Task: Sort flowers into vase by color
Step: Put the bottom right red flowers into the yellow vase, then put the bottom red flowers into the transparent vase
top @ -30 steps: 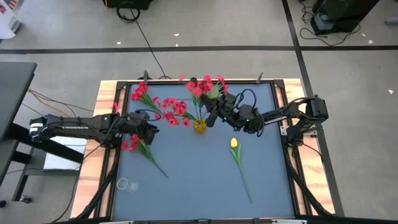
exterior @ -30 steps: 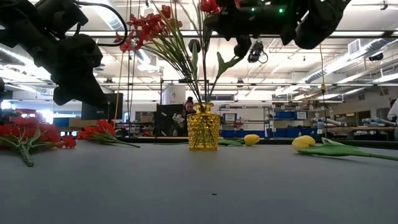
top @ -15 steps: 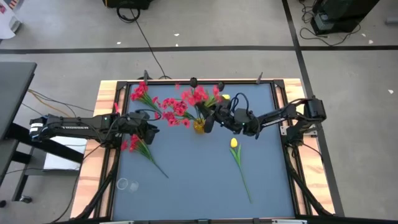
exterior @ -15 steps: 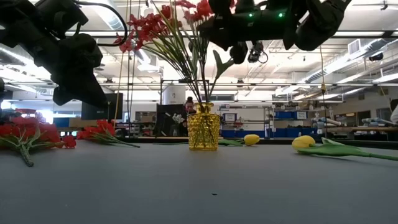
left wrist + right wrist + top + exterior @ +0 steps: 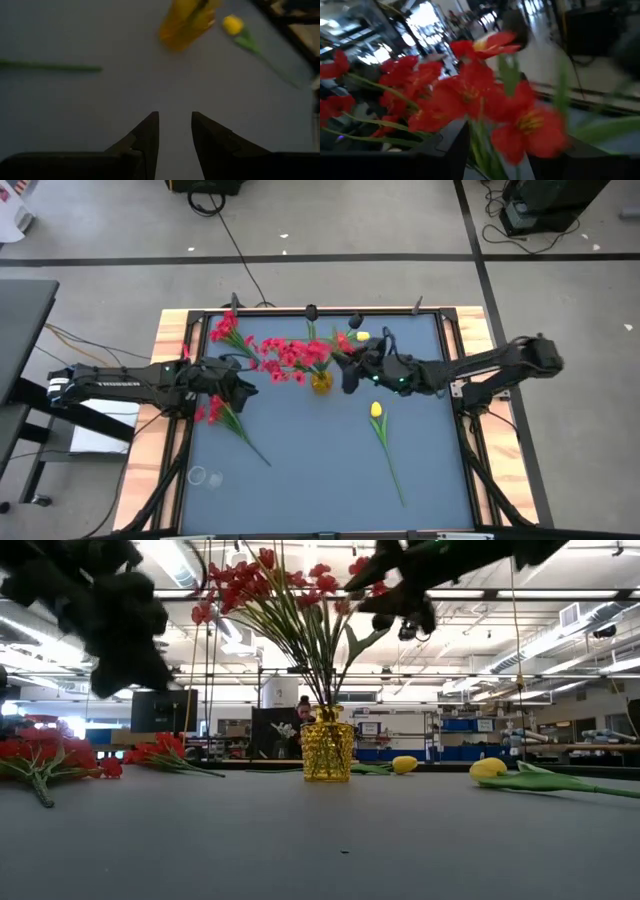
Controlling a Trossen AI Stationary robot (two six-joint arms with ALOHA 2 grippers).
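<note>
A yellow glass vase (image 5: pixel 321 383) (image 5: pixel 328 745) stands mid-table with several red flowers (image 5: pixel 290 355) in it, their stems fanning up and leaning left. My right gripper (image 5: pixel 347 372) (image 5: pixel 500 145) hangs open just right of the vase, above its mouth, with a red flower's stem (image 5: pixel 481 137) between its fingers. My left gripper (image 5: pixel 238 391) (image 5: pixel 175 132) stands open and holds nothing, at the left. Red flowers (image 5: pixel 215 412) lie on the table beside it, and more (image 5: pixel 225 330) lie at the far left. A yellow tulip (image 5: pixel 377 411) lies right of the vase, and another (image 5: pixel 361 337) lies at the far edge. My right gripper has the red flower's stem (image 5: pixel 481 137) between its open fingers, below the blossoms. Whether either finger touches the stem, I cannot tell. The flower stands in the vase with the others.
A small clear object (image 5: pixel 205 477) lies near the table's front left corner. The tulip's long stem (image 5: pixel 392 465) runs toward the near edge. Bare blue-grey tabletop (image 5: pixel 320 470) lies between that stem and the red flowers on the left.
My right gripper has come down toward the vase with a red flower, then drawn a little toward the table's right edge. The flower's blossoms have sunk and swung left into the bunch that stands in the vase.
</note>
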